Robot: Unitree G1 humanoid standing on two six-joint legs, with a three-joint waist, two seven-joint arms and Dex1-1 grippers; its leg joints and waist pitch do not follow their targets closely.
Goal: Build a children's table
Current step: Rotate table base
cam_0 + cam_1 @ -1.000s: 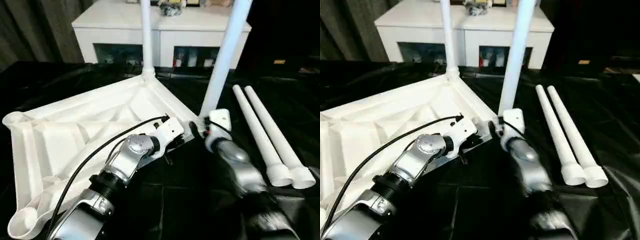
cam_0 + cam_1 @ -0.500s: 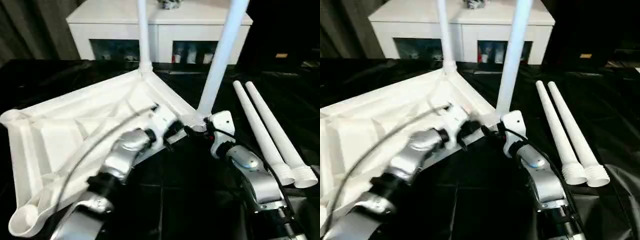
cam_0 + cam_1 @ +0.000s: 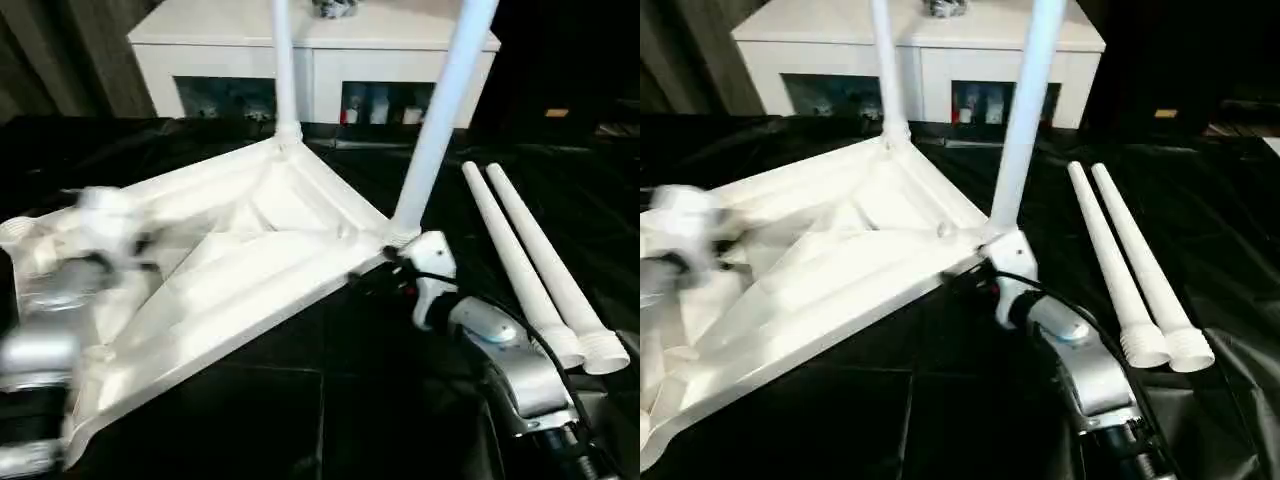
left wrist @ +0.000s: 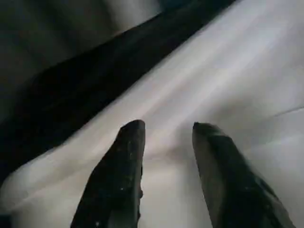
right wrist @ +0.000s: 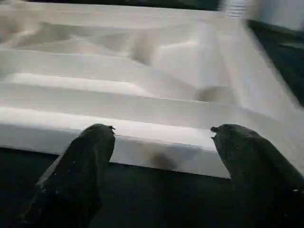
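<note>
Now the left hand (image 3: 100, 215), fingers apart and empty, hangs over the far-left corner of the upturned tabletop (image 3: 230, 260). Two legs (image 3: 430, 130) stand socketed; two spare legs (image 3: 530, 270) lie right. Right hand (image 5: 161, 137), spread wide, should steady the near edge.

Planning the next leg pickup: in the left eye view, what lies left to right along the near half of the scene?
left end effector → tabletop → right end effector → two loose legs
</note>
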